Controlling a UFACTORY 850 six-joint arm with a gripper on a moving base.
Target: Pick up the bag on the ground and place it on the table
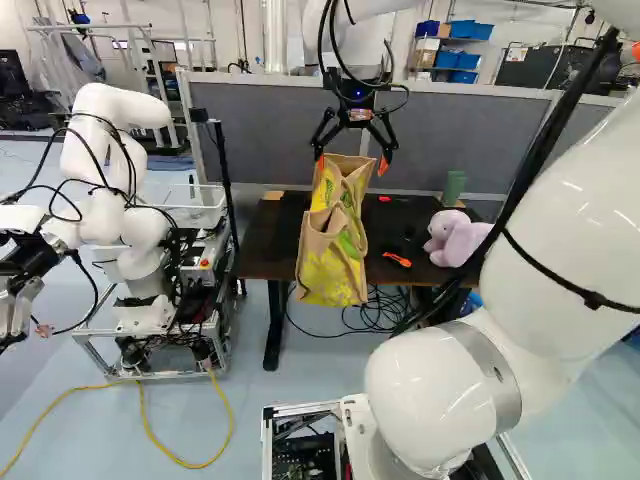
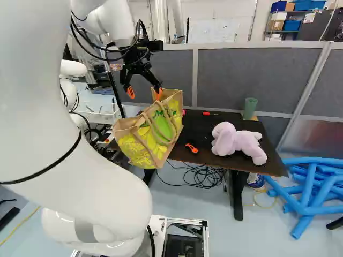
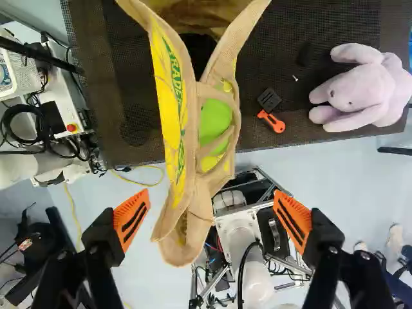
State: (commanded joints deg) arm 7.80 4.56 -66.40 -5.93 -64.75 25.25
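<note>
**Open Gripper Looms Over Bag at Table's Edge**

At left, another robot (image 1: 110,160), white and jointed, stands beside the dark, flat-topped table (image 2: 201,120). Right of it, a tan-and-yellow shopping bag (image 1: 335,262) of woven cloth lies at the table's near edge, its far part over the tabletop and its near end jutting out past the edge toward the base. Whether the table bears its full weight cannot be told. Its long axis runs near to far, crossing the edge, with the tan handles (image 3: 233,132) along its right side.

Just above that near end hangs the black two-fingered gripper (image 1: 351,166), spread wide and pinching nothing, one orange pad (image 3: 131,222) left of the bag and the other right. The near end sits between them, closer to the left finger; most of the bag stretches away on the far side. The next move seems to call for a slight shift left and down before closing, lest the overhanging end slip off.

Farther right on the table lie an orange-and-black cutter (image 1: 398,260) and a lilac plush rabbit (image 2: 236,142). The white, thick-jointed arm (image 1: 570,220) rises from the base, arches up and forward, and brings its wrist down with the fingers pointing floorward.
</note>
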